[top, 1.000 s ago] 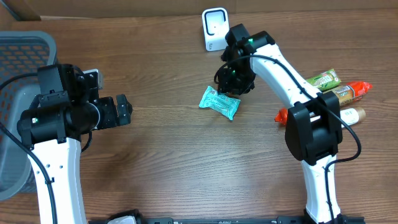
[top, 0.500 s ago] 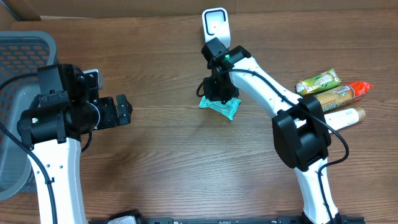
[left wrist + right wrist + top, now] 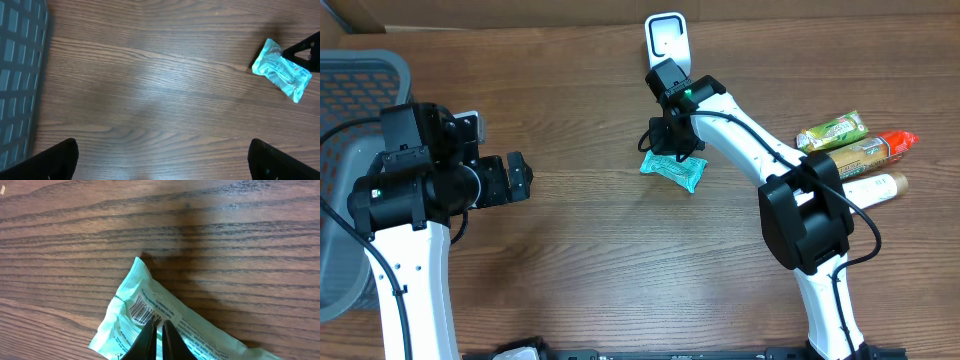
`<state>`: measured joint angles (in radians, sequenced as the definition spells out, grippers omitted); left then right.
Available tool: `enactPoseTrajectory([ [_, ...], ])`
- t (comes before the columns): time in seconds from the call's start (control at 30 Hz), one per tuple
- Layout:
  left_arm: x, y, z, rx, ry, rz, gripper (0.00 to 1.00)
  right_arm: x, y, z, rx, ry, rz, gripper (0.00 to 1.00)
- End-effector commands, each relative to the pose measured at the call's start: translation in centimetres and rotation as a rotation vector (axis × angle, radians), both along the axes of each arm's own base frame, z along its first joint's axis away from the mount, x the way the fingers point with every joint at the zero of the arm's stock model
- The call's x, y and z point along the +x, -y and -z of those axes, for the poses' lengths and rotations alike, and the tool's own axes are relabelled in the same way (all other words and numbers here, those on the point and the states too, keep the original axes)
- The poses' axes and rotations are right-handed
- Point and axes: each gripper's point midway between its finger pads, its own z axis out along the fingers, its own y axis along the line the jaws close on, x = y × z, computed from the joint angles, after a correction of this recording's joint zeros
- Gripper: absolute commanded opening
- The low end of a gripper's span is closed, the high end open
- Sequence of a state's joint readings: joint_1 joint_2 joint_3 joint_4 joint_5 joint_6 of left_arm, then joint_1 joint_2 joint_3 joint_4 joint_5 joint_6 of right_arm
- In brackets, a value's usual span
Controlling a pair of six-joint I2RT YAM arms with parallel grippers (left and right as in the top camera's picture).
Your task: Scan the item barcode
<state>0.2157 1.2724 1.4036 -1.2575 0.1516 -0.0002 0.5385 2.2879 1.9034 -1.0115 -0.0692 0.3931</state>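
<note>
Wood-grain table (image 3: 590, 270) across all three views. Lying flat on it, right of centre and toward the far side: teal packet (image 3: 684, 174), crinkled, printed side up, with a black-and-white barcode near one end in the right wrist view. Just beyond the packet, not touching it: white scanner (image 3: 666, 42), standing upright.

Right gripper (image 3: 157, 326) down on the packet's end nearest the scanner, fingers pinched almost together on the wrapper right at the barcode's edge, only a sliver of wrapper showing between them.

Left gripper (image 3: 523, 177) over bare wood on the left half, well apart from the packet, fingers spread wide with nothing between them.

At the left edge: grey slatted basket (image 3: 350, 75). At the right edge, side by side: green bar (image 3: 832, 130), brown-and-orange bar (image 3: 876, 147), pale tube (image 3: 882, 186).
</note>
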Motion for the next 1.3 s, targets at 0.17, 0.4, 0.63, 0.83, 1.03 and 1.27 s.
enactPoseTrajectory([
  [0.17,0.2,0.1,-0.7,0.011,0.021,0.008,1.00,-0.7,0.2,2.0,0.004,0.023,0.022,0.08],
  [0.4,0.2,0.1,-0.7,0.011,0.021,0.008,1.00,-1.7,0.7,3.7,-0.005,-0.006,0.036,0.46],
  [0.63,0.2,0.1,-0.7,0.011,0.021,0.008,1.00,-1.2,0.1,2.0,0.021,0.017,0.004,0.53],
  [0.83,0.2,0.1,-0.7,0.011,0.021,0.008,1.00,0.1,-0.4,-5.1,0.074,0.115,-0.012,0.58],
  [1.03,0.2,0.1,-0.7,0.011,0.021,0.008,0.99,-1.2,3.2,-12.6,0.109,0.132,0.104,0.70],
  [1.27,0.2,0.0,-0.7,0.011,0.021,0.008,0.99,-4.7,6.8,-11.2,0.121,-0.085,0.183,0.73],
])
